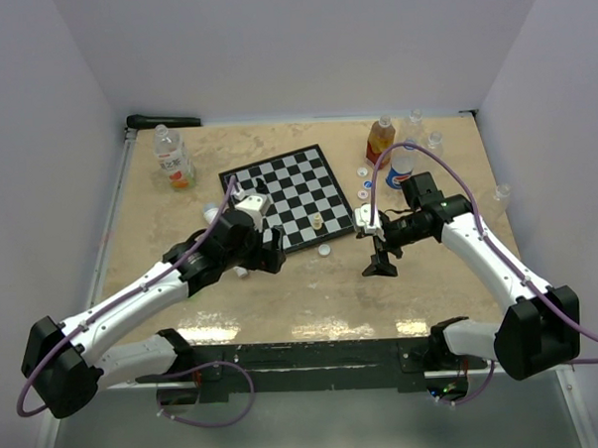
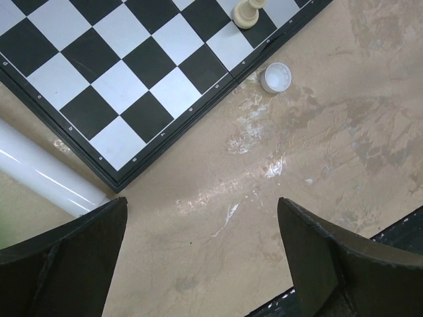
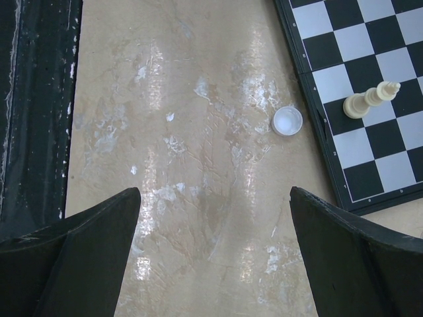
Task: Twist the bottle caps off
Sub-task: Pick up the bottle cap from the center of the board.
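Observation:
A loose white bottle cap (image 1: 325, 250) lies upside down on the table just off the chessboard's near edge; it also shows in the left wrist view (image 2: 276, 77) and the right wrist view (image 3: 287, 121). Further loose caps (image 1: 364, 181) lie right of the board. Bottles stand at the back: an orange one (image 1: 380, 139), a blue-white labelled one (image 1: 401, 165), a clear one (image 1: 434, 142), and one (image 1: 174, 157) at the far left. My left gripper (image 1: 270, 250) (image 2: 201, 211) hangs open over bare table left of the white cap. My right gripper (image 1: 380, 265) (image 3: 215, 198) is open and empty to the cap's right.
The chessboard (image 1: 283, 195) fills the table's middle, with a cream chess piece (image 1: 318, 221) near its front edge. A long white tube (image 2: 46, 175) lies beside the board under my left arm. The black front rail (image 3: 33, 99) runs along the table's near edge.

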Available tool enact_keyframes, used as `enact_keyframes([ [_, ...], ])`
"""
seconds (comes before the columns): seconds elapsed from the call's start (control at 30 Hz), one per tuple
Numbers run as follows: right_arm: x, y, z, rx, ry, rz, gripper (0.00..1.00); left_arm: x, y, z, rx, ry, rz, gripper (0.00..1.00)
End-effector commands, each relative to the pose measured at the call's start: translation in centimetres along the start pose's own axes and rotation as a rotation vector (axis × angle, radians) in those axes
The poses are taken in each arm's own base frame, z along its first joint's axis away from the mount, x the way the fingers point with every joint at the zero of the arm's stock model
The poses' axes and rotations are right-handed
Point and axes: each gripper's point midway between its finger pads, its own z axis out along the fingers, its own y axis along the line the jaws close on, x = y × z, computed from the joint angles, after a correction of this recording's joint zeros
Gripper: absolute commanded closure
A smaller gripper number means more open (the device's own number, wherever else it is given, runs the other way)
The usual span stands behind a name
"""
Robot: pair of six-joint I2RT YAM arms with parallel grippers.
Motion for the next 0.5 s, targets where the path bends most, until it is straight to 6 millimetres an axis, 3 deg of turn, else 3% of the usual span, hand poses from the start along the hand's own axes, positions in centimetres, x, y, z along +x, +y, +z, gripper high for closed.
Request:
enact_keyframes([
  [0.0,0.0,-0.4,0.0,0.012,-0.002,0.004,0.02,-0.2,-0.8,0.6,0.013,-0.028,-0.028,0.0],
  [0.47,0.3,-0.5,0.1,0.014,0.006,0.01,0.02,0.8,-3.0,1.9,0.051,0.002,-0.02,0.0],
])
